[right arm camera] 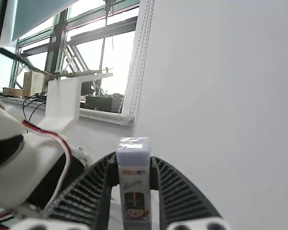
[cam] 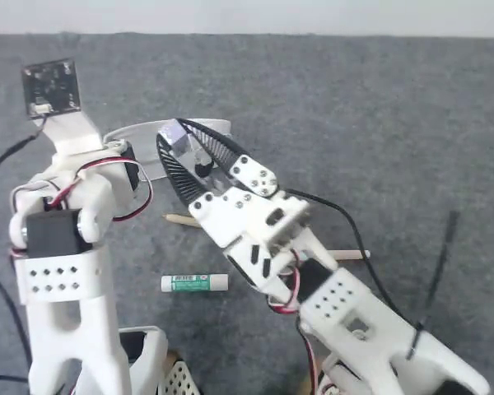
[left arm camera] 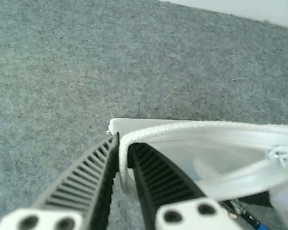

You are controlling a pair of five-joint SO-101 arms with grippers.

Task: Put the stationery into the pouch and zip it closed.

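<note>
A clear pouch with a white zipper rim is held up over the back of the grey mat. My left gripper is shut on the pouch's rim at its end, and some items show faintly inside. My right gripper hangs just above the pouch, shut on a small wrapped eraser, which stands upright between the black fingers as a pale block. A green-labelled glue stick lies on the mat near the front. A wooden pencil runs under the right arm.
Grey carpet-like mat covers the table, with free room at the back right. A thin black rod stands by the right arm's base. The left arm's base fills the front left corner.
</note>
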